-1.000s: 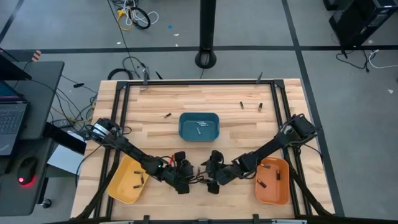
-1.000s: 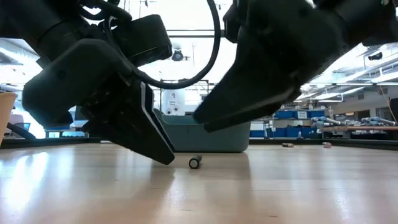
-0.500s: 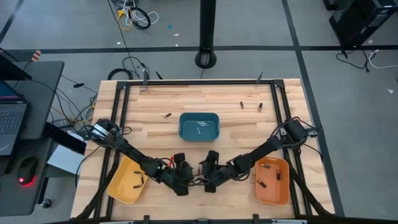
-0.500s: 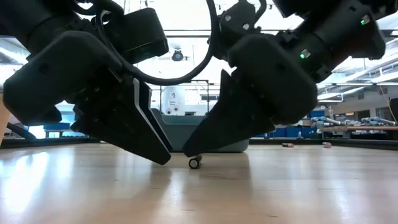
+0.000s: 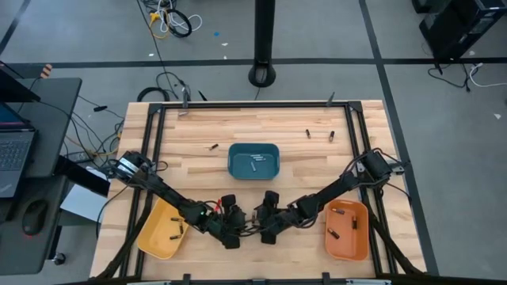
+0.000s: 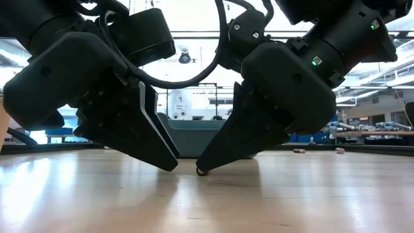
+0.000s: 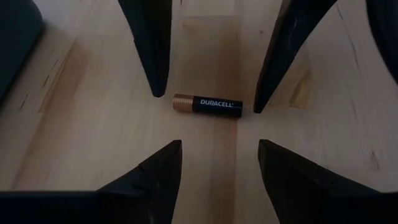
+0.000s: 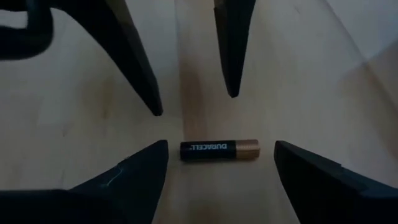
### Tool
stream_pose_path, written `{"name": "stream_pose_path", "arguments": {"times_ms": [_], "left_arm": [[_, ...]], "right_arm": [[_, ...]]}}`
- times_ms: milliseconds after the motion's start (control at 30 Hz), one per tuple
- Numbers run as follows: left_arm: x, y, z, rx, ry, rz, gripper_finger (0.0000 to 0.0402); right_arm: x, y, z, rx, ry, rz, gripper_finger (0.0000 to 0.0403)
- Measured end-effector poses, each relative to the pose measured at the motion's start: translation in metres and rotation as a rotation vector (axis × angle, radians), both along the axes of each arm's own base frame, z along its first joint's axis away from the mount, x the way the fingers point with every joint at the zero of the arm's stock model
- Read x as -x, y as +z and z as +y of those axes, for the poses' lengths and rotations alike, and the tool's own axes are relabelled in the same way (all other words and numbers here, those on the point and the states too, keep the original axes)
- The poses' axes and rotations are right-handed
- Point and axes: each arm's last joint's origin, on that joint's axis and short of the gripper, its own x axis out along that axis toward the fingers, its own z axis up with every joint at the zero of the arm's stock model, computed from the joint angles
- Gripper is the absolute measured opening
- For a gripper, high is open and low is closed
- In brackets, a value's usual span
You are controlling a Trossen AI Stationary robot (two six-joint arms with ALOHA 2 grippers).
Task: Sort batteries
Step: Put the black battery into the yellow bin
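Centre front of the table (image 5: 198, 170): the left gripper (image 5: 234, 227) and the right gripper (image 5: 264, 226) are crowding nose to nose, both spread wide, around one Duracell battery (image 7: 208, 103).
Gap between them: only the battery is lying there; bare wood is showing on each side of it.
Middle: a teal bin (image 5: 253, 161) is blocking.
Lower corners: a yellow tray (image 5: 158, 233) and an orange tray (image 5: 348, 236) are sitting.
Upper band: open wood, scattered batteries (image 5: 307, 132).
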Motion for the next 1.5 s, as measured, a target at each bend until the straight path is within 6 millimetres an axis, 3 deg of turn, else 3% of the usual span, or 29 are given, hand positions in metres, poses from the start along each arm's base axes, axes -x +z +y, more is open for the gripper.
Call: {"name": "stream_pose_path", "arguments": {"times_ms": [500, 700, 900, 1233, 1500], "left_arm": [[0.0, 0.0, 0.0, 0.006, 0.0, 0.002, 0.0219], [0.0, 0.0, 0.0, 0.009, 0.0, 0.0, 0.0219], [-0.001, 0.0, 0.0, 0.026, 0.012, -0.008, 0.0218], [-0.004, 0.007, -0.009, 0.05, -0.032, -0.093, 0.0218], [-0.009, 0.014, -0.014, 0.077, -0.078, -0.173, 0.0218]], "right_arm": [[-0.005, -0.022, 0.001, -0.019, 0.003, -0.006, 0.0283], [-0.005, -0.02, 0.001, -0.024, 0.025, 0.004, 0.0207], [-0.004, -0.021, 0.004, 0.0, 0.053, 0.011, 0.0202], [0.011, 0.002, 0.01, 0.147, 0.106, 0.054, 0.0202], [0.039, 0.048, 0.025, 0.291, 0.06, 0.014, 0.0202]]}}
